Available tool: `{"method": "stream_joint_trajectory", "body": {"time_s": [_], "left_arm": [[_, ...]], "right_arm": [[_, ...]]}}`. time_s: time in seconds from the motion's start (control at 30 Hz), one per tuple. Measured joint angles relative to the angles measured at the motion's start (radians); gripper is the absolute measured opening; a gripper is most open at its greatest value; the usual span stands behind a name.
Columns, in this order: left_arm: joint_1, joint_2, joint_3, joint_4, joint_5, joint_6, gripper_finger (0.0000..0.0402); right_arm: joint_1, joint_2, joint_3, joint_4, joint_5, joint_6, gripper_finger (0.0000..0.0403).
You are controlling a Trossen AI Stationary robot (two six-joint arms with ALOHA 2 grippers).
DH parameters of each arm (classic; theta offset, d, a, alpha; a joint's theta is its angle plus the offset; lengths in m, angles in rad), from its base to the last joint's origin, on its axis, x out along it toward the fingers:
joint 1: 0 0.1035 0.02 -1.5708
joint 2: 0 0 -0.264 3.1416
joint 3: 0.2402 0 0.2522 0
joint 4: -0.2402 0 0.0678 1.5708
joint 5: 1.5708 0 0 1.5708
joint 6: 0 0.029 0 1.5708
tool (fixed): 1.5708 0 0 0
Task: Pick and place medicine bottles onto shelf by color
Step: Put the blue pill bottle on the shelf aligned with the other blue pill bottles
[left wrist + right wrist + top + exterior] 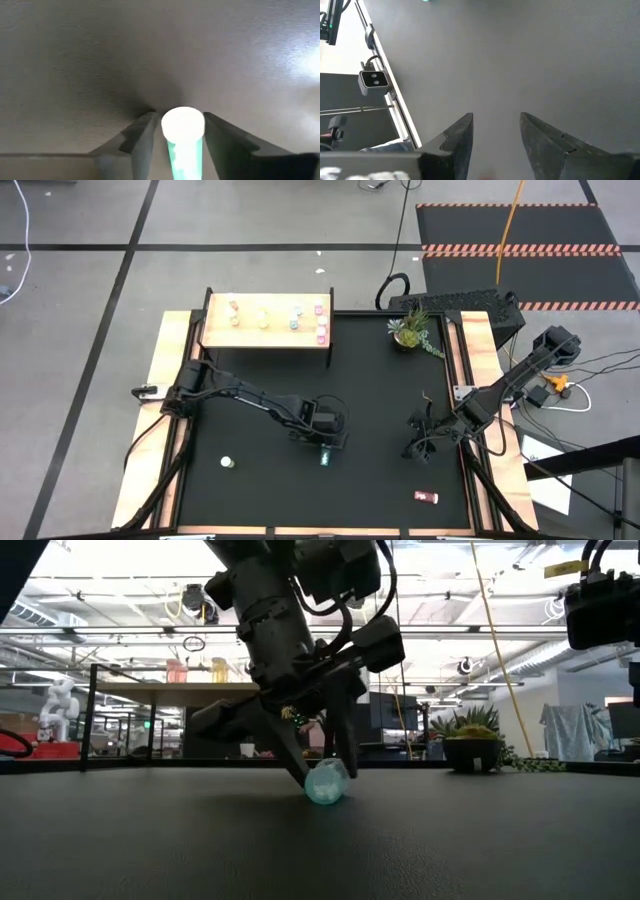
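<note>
A blue-teal medicine bottle (184,150) with a white cap lies on the black mat near the table's middle. My left gripper (325,450) comes steeply down on it, one finger on each side, and is shut on it. The pale wooden shelf (222,336) stands at the far left and bears several bottles, pink, yellow and blue. One small bottle (227,463) rests on the mat near the left. A pink-red one (427,497) lies near the right front. My right gripper (420,442) waits open above the mat on the right, with nothing between its fingers (460,142). My left gripper pinches the bottle at its white-cap end (183,125) between the two fingers, one on each side. The fingers slant steeply down from the table's left and run along the bottle's length. In the low view the bottle (326,783) rests on the mat.
A potted plant (410,330) stands at the far right of the mat. Wooden side rails (478,340) line the table's left and right edges. Bare mat lies between the two grippers and in front of the shelf.
</note>
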Motion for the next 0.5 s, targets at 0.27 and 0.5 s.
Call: {"method": "stream_joint_trajectory", "body": {"time_s": [0.27, 0.5], "left_arm": [[0.000, 0.000, -0.002, -0.011, -0.013, 0.056, 0.0111], [0.000, -0.009, -0.004, -0.007, -0.020, 0.080, 0.0128]], "right_arm": [[0.000, 0.000, 0.000, 0.000, 0.000, -0.009, 0.0154], [0.015, 0.000, 0.000, 0.000, 0.001, -0.009, 0.0154]]}}
